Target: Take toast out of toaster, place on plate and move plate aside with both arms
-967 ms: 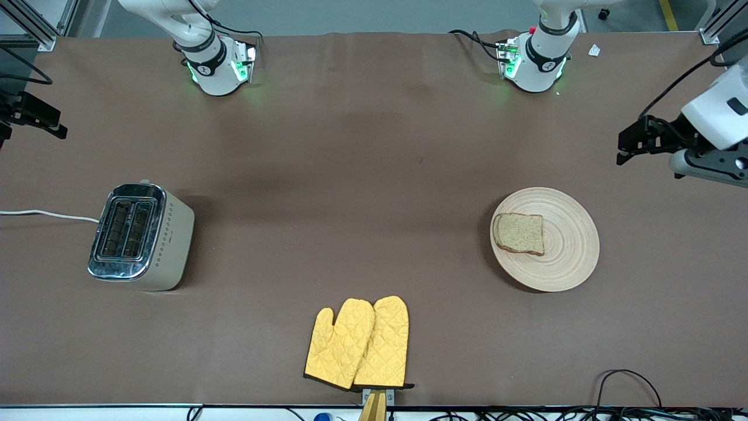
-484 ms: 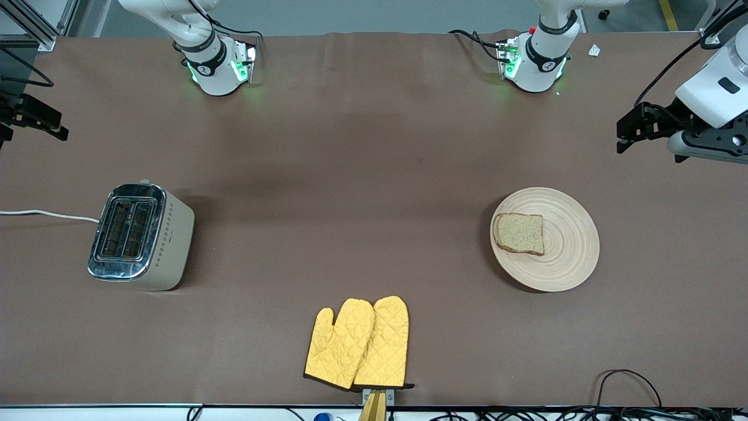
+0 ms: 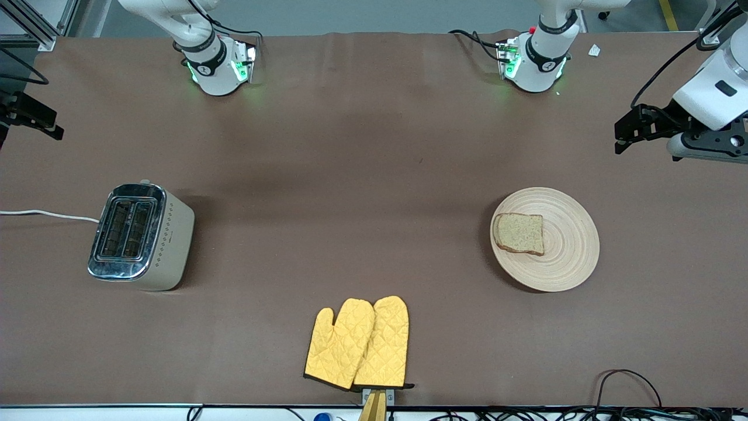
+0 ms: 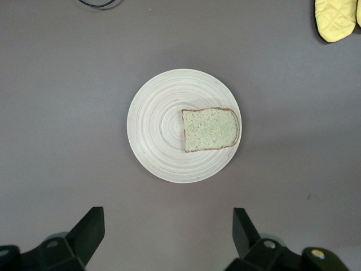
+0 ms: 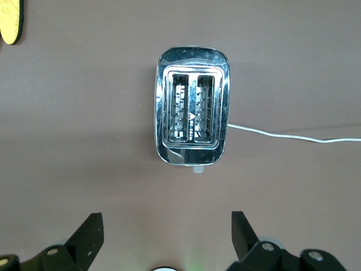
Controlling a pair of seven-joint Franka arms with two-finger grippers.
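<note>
The toast (image 3: 519, 233) lies flat on the round wooden plate (image 3: 570, 248), on the side of the plate toward the right arm's end. The left wrist view shows the toast (image 4: 210, 129) and the plate (image 4: 155, 141) from above. My left gripper (image 3: 625, 131) hangs open and empty high over the table at the left arm's end, away from the plate; in its own view the left gripper (image 4: 167, 231) has its jaws wide apart. My right gripper (image 3: 32, 120) hangs open and empty over the right arm's end, and the right gripper (image 5: 166, 234) looks down toward the toaster.
A chrome and cream two-slot toaster (image 3: 140, 235), slots empty (image 5: 193, 113), stands toward the right arm's end with a white cord (image 3: 47, 214). A pair of yellow oven mitts (image 3: 359, 344) lies at the table edge nearest the front camera. Cables (image 3: 628, 386) lie there too.
The left arm has drawn its wrist and gripper a little toward the robots' side of the table. The right gripper has stayed in place. Toast and plate have not moved.
</note>
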